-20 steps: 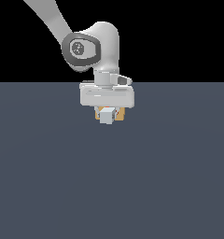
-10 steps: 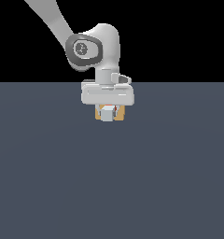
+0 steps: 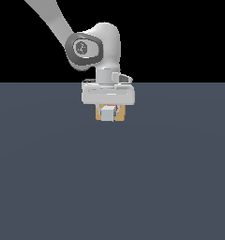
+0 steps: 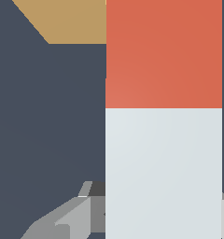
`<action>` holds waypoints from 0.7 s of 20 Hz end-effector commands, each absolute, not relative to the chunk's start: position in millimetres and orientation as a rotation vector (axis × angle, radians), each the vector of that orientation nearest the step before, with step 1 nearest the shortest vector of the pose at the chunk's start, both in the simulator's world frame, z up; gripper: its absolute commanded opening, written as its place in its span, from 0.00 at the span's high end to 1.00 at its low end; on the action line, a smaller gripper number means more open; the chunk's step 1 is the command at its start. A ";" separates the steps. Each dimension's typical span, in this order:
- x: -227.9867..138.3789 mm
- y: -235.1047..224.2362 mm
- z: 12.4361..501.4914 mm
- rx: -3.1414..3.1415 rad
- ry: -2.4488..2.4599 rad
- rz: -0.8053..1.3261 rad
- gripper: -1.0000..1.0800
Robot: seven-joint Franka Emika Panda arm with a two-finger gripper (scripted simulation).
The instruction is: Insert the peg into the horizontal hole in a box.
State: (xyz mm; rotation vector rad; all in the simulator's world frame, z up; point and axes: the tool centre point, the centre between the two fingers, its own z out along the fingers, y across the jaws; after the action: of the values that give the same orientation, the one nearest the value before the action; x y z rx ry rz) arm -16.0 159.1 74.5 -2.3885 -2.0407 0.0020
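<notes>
Peg (image 4: pixel 164 116) fills much of the wrist view: a broad bar, red in one half and pale grey-white in the other, the colour line running straight across it. The hand (image 3: pixel 108 112) grips its pale half; grey finger parts (image 4: pixel 62 219) show at the peg's 7 o'clock side and a sliver at its 5 o'clock side. The peg's red end reaches toward the box (image 4: pixel 69 21), whose tan face shows as a wedge at about 10 o'clock from the peg's middle.

In the exterior view the hand hangs low over the desk (image 3: pixel 109 178), its wide white body covering most of what lies below it. Only the pale square end of the peg (image 3: pixel 107 114) peeks out, with a thin red edge beside it and strips of the tan box (image 3: pixel 121 116) at 3 and 9 o'clock around it. Nothing else lies on the grey desk near them.

The hole is hidden in both views, so whether the peg has entered it cannot be told. The box is cut off by the wrist picture's edge.
</notes>
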 end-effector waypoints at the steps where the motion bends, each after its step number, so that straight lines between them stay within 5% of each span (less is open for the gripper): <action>1: -15.7 159.6 74.8 -2.389 -2.041 0.001 1.00; 14: -5.9 226.1 76.1 -2.389 -2.041 -0.002 1.00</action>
State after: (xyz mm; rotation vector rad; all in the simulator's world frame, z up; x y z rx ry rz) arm -8.5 216.3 74.2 -2.3876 -2.0413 0.0030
